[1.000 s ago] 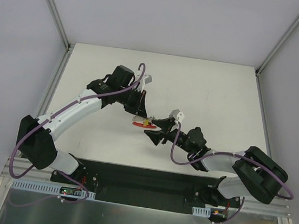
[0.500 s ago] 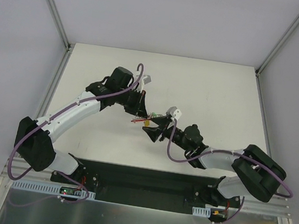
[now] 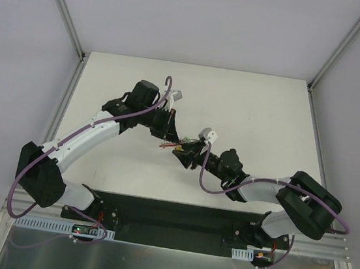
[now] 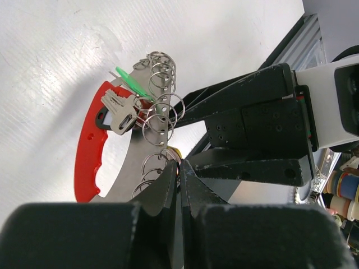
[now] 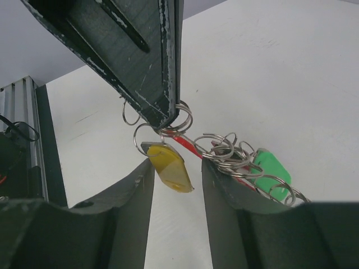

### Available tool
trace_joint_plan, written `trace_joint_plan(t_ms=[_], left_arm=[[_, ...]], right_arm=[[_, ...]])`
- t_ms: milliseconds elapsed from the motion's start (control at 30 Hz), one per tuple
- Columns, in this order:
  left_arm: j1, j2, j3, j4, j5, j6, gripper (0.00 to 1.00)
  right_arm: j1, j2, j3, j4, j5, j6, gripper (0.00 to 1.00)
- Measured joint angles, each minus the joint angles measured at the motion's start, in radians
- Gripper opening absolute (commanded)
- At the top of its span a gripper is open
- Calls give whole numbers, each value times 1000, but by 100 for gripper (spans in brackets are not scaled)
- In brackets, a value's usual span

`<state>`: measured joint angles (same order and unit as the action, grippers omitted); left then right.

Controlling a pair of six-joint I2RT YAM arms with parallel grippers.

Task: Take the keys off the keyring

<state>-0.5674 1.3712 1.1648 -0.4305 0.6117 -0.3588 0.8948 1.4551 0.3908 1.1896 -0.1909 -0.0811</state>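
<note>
The bunch hangs in the air between both grippers. In the left wrist view it shows a red curved holder (image 4: 90,148), silvery keys (image 4: 119,109), a green tag (image 4: 132,81) and several thin wire rings (image 4: 160,120). My left gripper (image 4: 180,163) is shut on one keyring at the end of the chain; the right wrist view shows that keyring (image 5: 183,116) pinched at the left fingertips (image 5: 160,84). My right gripper (image 5: 176,165) is open, its fingers on either side of a yellow-covered key (image 5: 170,171) without touching it. A green tag (image 5: 272,171) hangs to its right.
In the top view both grippers meet over the middle of the white table (image 3: 255,111), the left one (image 3: 169,133) above and the right one (image 3: 184,151) below the bunch (image 3: 175,144). A black base rail (image 3: 169,222) runs along the near edge.
My right gripper has partly closed at the bunch. The red holder has gone from lying flat and broad to a thin tilted streak under the left gripper.
</note>
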Motion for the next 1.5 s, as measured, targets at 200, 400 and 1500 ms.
trace_joint_plan(t_ms=[200, 400, 1500], left_arm=[[0, -11, -15, 6, 2, -1, 0], [2, -13, -18, 24, 1, -1, 0], [46, -17, -62, 44, 41, -1, 0]], right_arm=[[0, 3, 0, 25, -8, 11, 12], [6, 9, 0, 42, -29, 25, 1], [94, -96, 192, -554, 238, -67, 1]])
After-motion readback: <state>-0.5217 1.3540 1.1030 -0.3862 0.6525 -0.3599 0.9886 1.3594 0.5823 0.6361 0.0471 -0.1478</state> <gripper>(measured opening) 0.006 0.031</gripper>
